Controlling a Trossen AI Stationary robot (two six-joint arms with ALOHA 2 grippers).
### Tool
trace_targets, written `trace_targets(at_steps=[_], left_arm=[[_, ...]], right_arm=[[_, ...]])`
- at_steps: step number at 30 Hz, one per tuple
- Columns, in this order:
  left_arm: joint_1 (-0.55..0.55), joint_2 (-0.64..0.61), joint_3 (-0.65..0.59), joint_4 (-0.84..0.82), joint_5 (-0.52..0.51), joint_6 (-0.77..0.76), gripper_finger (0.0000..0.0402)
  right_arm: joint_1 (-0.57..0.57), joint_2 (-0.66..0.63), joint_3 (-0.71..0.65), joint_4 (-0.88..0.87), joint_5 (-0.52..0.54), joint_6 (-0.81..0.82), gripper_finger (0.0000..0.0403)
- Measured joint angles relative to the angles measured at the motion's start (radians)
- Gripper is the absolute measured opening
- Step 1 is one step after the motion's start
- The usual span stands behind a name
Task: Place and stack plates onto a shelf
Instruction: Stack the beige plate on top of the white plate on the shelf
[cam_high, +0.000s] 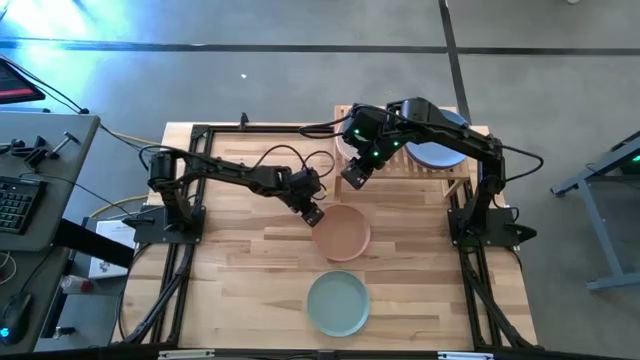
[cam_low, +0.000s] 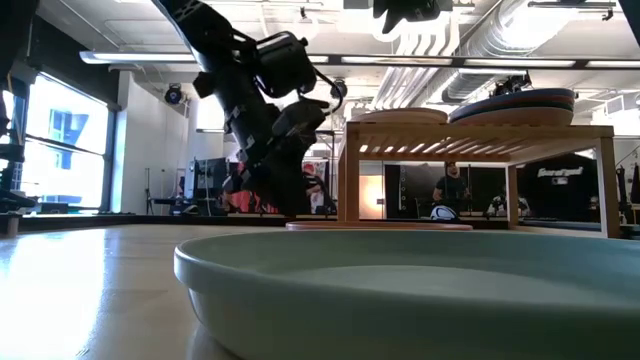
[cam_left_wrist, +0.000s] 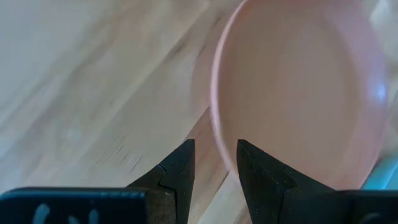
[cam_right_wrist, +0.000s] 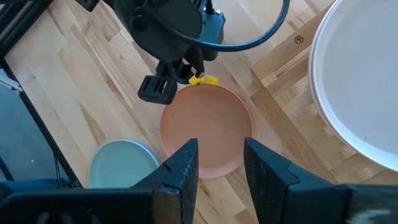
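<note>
From above, my left gripper (cam_high: 313, 213) hangs at the edge of the salmon plate (cam_high: 344, 232), which lies flat on the table (cam_high: 240, 270) just in front of the shelf (cam_high: 400, 160). My right gripper (cam_high: 352, 174) is over the shelf's near edge, above the same plate. The mint plate (cam_high: 338, 304) lies farther from the shelf, apart from the salmon one. A light blue plate (cam_high: 440, 152) rests on the shelf under my right arm.

The low view shows the shelf's height instead: plates sit on its slatted top, the salmon plate (cam_low: 380, 226) is only a thin line beside its legs, and the mint plate's rim (cam_low: 300, 270) fills the foreground.

Through my left wrist, my fingers (cam_left_wrist: 180, 168) stand slightly apart with nothing between them — the salmon plate's rim (cam_left_wrist: 217, 112) runs just beyond the tips, blurred.

Through my right wrist, my fingers (cam_right_wrist: 183, 168) are also parted and empty, with the salmon plate (cam_right_wrist: 208, 127) below them, my left gripper (cam_right_wrist: 168, 84) at its edge — a yellow tag (cam_right_wrist: 204, 79) shows there.
</note>
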Motion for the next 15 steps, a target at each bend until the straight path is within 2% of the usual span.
trace_targets(at_steps=[15], left_arm=[[-0.013, 0.054, 0.001, 0.065, 0.015, 0.0, 0.0106]], right_arm=[[0.0, 0.0, 0.0, 0.0, 0.0, 0.026, 0.0106]])
